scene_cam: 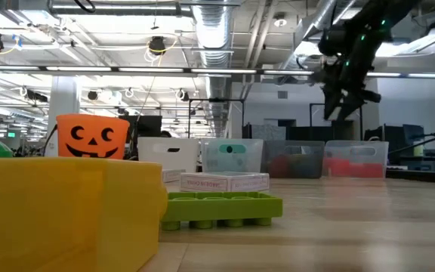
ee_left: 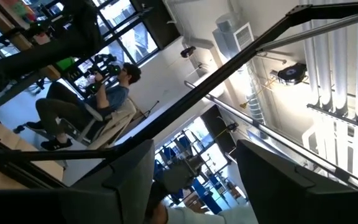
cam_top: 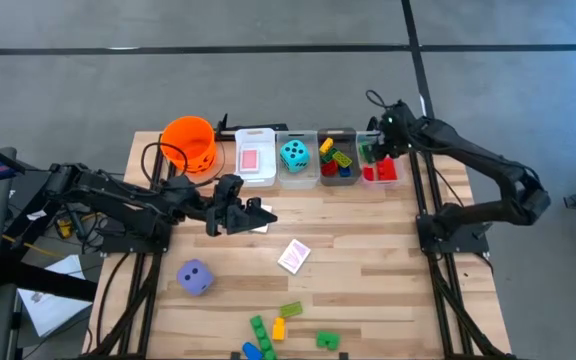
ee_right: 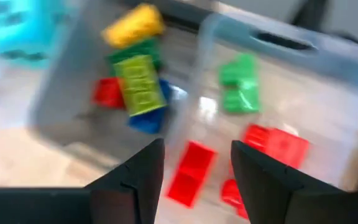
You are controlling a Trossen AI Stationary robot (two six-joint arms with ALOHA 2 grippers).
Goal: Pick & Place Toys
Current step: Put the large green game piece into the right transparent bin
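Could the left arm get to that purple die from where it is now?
Probably yes. The purple die sits alone on bare table near the left gripper, which hangs over the table with nothing between them. It holds nothing.

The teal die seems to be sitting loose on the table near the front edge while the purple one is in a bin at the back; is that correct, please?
Not quite: they are swapped. The high view shows the teal die inside a clear bin in the back row, while the purple die sits loose on the table nearer the front.
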